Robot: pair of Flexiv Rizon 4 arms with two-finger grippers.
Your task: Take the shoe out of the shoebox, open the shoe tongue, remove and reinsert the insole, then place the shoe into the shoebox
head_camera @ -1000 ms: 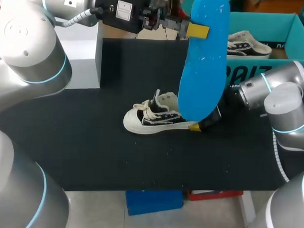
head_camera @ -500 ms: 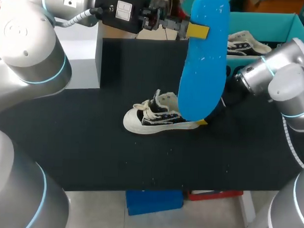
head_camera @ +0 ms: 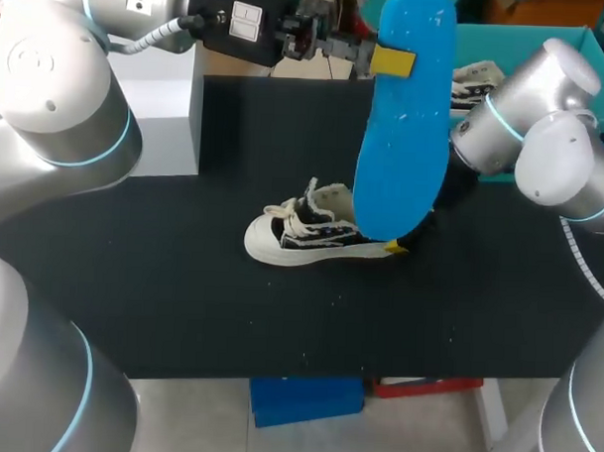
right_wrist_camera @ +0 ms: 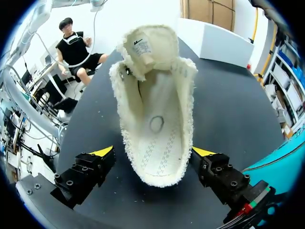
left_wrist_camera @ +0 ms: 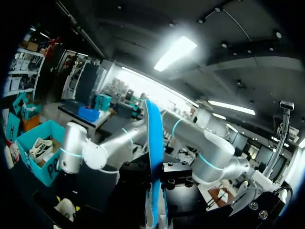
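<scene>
Head view: L claw (head_camera: pixel 391 61) is up high at the back of the bench (head_camera: pixel 181 281), clamped on the blue insole (head_camera: pixel 404 140). Insole hangs upright, and its lower end overlaps the shoe's heel in this view. Shoe (head_camera: pixel 300 234) sits approx. mid-bench on its sole, toe toward the L side. R arm (head_camera: pixel 529 110) comes in across the teal shoebox (head_camera: pixel 492 39), which has a 2nd shoe (head_camera: pixel 478 79) inside. R claw (head_camera: pixel 394 248) is mostly hidden behind the insole; one yellow tip shows at the shoe's heel.

Left wrist view: insole is seen edge-on, running straight out from the L claw. R claw's yellow tips visible here, small, by the shoe at lower left. R arm is beyond it, w/ shoebox and 2nd shoe farther off to one side.

Right wrist view: R claw's fingers (right_wrist_camera: pixel 102 152) are spread wide, one each side of the heel. One has a clear gap to the shoe, the other is just beside it, so no grip. Shoe opening faces the camera, w/ the stitched cream footbed showing and the tongue up at the far end.
</scene>
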